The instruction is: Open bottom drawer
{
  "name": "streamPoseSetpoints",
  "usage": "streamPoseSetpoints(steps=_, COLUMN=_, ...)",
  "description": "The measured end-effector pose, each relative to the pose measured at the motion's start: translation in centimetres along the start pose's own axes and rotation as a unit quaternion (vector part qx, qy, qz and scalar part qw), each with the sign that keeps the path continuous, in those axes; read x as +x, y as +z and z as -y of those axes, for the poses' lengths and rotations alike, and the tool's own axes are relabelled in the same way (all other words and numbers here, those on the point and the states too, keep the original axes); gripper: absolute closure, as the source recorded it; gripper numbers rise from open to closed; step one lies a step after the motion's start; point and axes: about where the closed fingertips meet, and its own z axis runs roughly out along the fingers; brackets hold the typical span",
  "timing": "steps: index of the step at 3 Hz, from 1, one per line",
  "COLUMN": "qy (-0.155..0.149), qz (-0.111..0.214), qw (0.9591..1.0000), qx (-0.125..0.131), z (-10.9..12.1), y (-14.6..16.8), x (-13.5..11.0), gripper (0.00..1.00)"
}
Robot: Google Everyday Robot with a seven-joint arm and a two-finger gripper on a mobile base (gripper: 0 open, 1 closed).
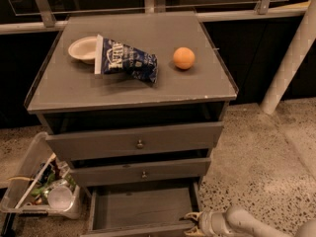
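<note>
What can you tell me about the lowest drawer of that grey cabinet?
The bottom drawer is grey, wood-like, and pulled out well past the middle drawer above it. Its plain grey inside shows nothing in it. Its front runs along the picture's lower edge, so its knob is out of sight. The robot's gripper is at its front corner on the picture's right; contact cannot be told.

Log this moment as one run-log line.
grey wooden bottom drawer: pulled out | end effector: low, at its front right corner

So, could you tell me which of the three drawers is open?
The bottom drawer: only its grey inside shows, and the pincer sits at its front right corner.
</note>
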Motion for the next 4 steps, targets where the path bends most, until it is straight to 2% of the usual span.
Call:
streamPoseSetpoints(steps=2, qy=0.000, qz=0.000, qw=1.0000, qx=0.000, z=0.00, y=0.01, x=0.00, gripper=0.13)
streamPoseSetpoints(steps=3, qy=0.000, qz=0.000, qw=1.0000, qx=0.000, z=-0.01, y=0.01, x=0.00, gripper=0.00)
streamPoseSetpoints(steps=4, qy=0.000, qz=0.000, qw=1.0000, qx=0.000, z=-0.01, y=0.01, x=-0.01, gripper=0.00)
